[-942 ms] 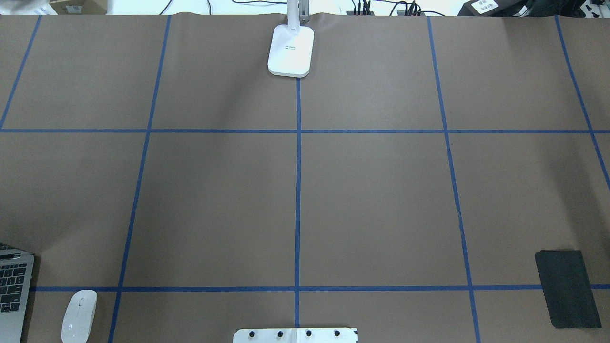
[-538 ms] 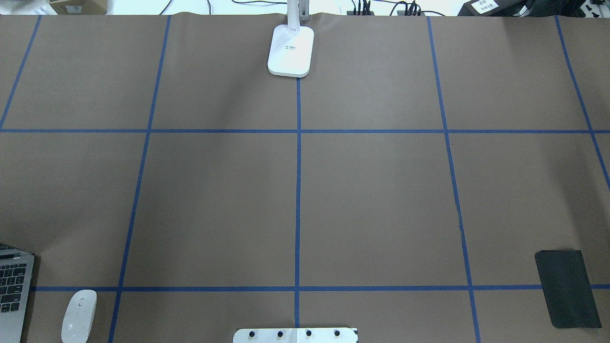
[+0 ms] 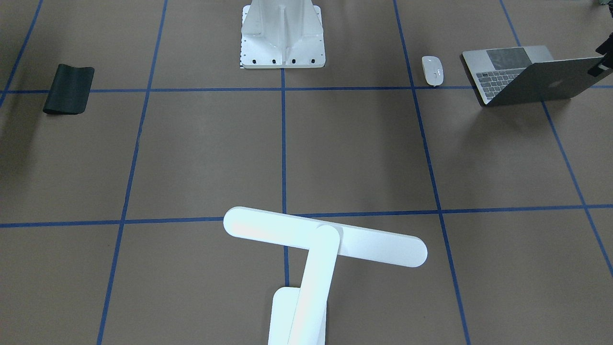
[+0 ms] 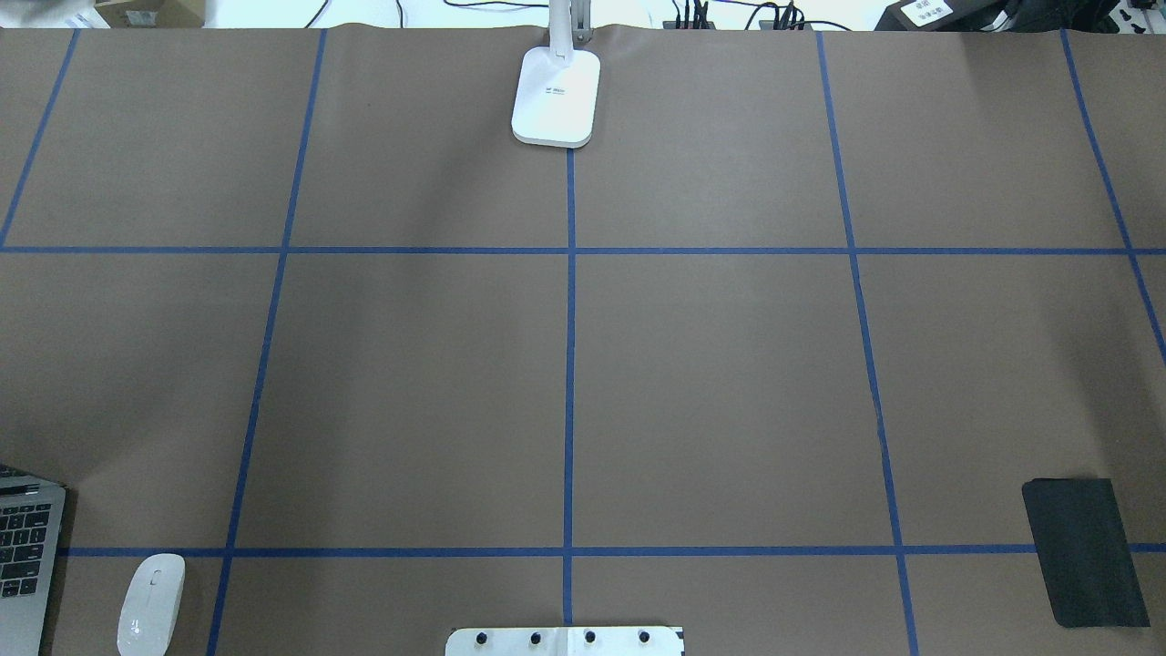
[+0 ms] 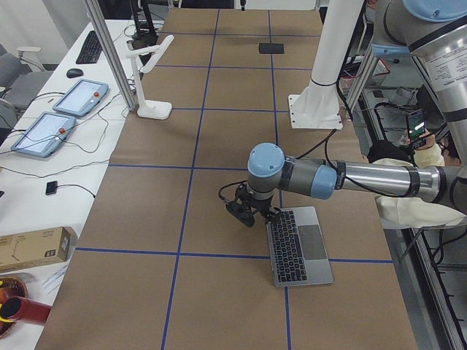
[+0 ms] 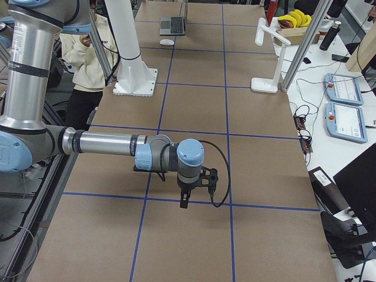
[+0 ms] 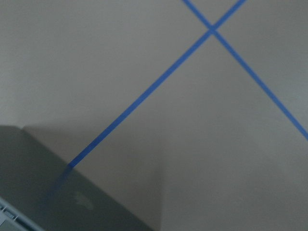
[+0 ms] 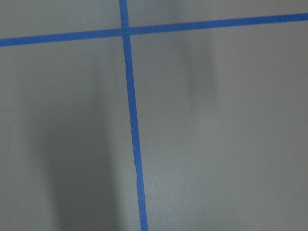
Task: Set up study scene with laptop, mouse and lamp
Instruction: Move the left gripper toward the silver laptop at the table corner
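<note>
The grey laptop point(image 3: 527, 74) stands open at the table's near-left corner; its keyboard shows at the overhead view's left edge point(image 4: 23, 556). The white mouse point(image 3: 432, 70) lies beside it point(image 4: 151, 604). The white lamp point(image 3: 325, 237) stands at the far middle, with its base point(image 4: 557, 96) on the centre line. My left gripper point(image 5: 246, 213) is at the top edge of the laptop's lid point(image 7: 48, 192); it is open. My right gripper point(image 6: 184, 202) hangs over bare table near a tape crossing; it is open.
A black mat point(image 4: 1084, 551) lies at the near right. The white ribbed pedestal point(image 3: 282, 33) stands at the near middle. Blue tape lines divide the brown table. Tablets and cables lie beyond the far edge point(image 6: 343, 88).
</note>
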Tool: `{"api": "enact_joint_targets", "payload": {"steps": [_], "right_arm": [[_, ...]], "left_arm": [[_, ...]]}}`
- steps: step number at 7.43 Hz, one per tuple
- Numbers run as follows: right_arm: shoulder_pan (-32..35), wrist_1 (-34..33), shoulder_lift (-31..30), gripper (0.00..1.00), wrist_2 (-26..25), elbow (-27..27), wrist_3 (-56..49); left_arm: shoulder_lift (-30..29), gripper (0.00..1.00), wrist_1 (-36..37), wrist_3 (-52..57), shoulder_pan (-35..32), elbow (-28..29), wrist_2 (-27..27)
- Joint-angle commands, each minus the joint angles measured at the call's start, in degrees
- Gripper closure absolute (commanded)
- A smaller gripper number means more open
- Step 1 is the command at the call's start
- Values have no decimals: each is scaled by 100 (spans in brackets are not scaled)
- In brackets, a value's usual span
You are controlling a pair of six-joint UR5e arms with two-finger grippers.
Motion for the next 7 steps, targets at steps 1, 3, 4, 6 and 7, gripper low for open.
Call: {"api": "enact_joint_targets", "payload": {"steps": [1,3,4,6,7], "right_arm": [[4,217,-78,0,30,47,-4],[4,437,-184,0,39,30,-4],[4,437,-184,0,39,39,-4],[4,446,-184,0,39,48,-4],[4,446,-184,0,39,48,-4]], "left_arm": [[565,0,-15,-173,-10,-37,6],[637,0,-407,-1281,8,-3,-20],[602,0,-706,-1846,16,59,-20],[488,0,-727,-1939,8,138,-64],[340,0,-805,-2183,8,373,-21]]}}
